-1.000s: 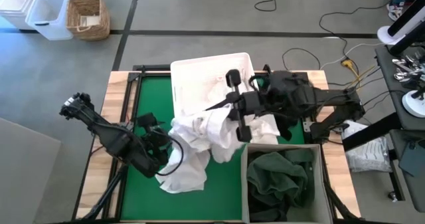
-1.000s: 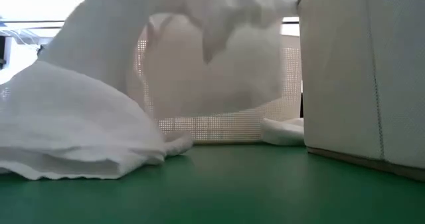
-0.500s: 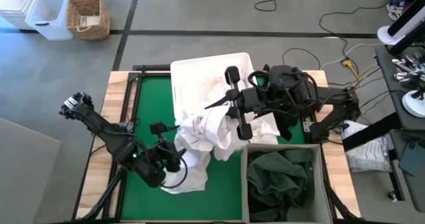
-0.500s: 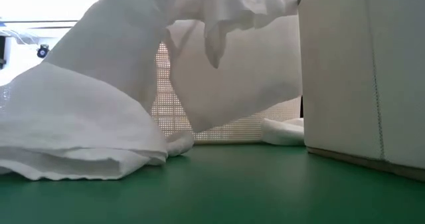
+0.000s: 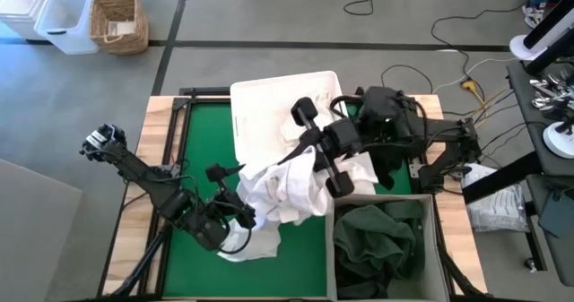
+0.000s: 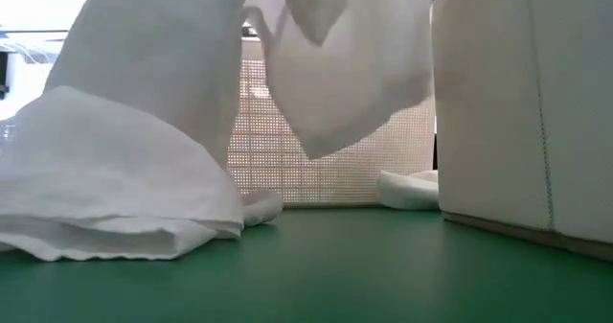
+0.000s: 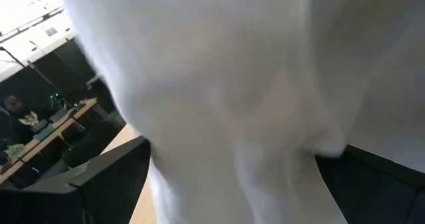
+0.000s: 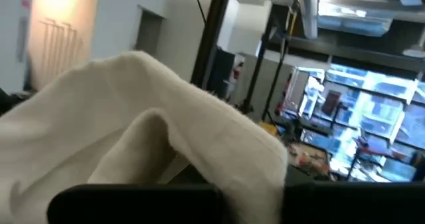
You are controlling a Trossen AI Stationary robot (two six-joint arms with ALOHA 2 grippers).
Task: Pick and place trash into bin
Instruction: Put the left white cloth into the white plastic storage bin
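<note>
Soft white sheets (image 5: 280, 193) lie bunched on the green mat, just in front of the white tub (image 5: 269, 100). One end rests on the mat (image 6: 105, 208). Another part hangs raised (image 6: 354, 83) before the tub's perforated wall (image 6: 287, 160). My right gripper (image 5: 287, 155) reaches in from the right, over the tub's near edge, and is shut on the sheet. My left gripper (image 5: 247, 208) is pushed into the heap from the left, and white cloth (image 7: 219, 98) fills its wrist view. Dark green cloth (image 5: 377, 237) lies in the grey bin, and black cloth (image 5: 387, 123) sits under the right arm. My right gripper holds a white sheet by a raised fold (image 8: 166, 117) that drapes over its fingers; the cloth hides the exact spot. The fingers come nearly level from the table's right. The sheet hangs below them (image 6: 354, 83) while the rest lies on the mat.
The grey bin (image 5: 438, 248) stands at the near right corner; its pale wall (image 6: 517, 103) fills the low view's right. Bare green mat (image 5: 202, 132) lies left of the tub. Baskets and tubs (image 5: 117, 20) stand on the floor beyond the table.
My left gripper moved toward the table's right, into the white heap. My right gripper tipped and drew its fold up and slightly away from the tub. The hanging cloth rose, uncovering more of the tub's perforated wall, while the heap on the mat stayed put.
</note>
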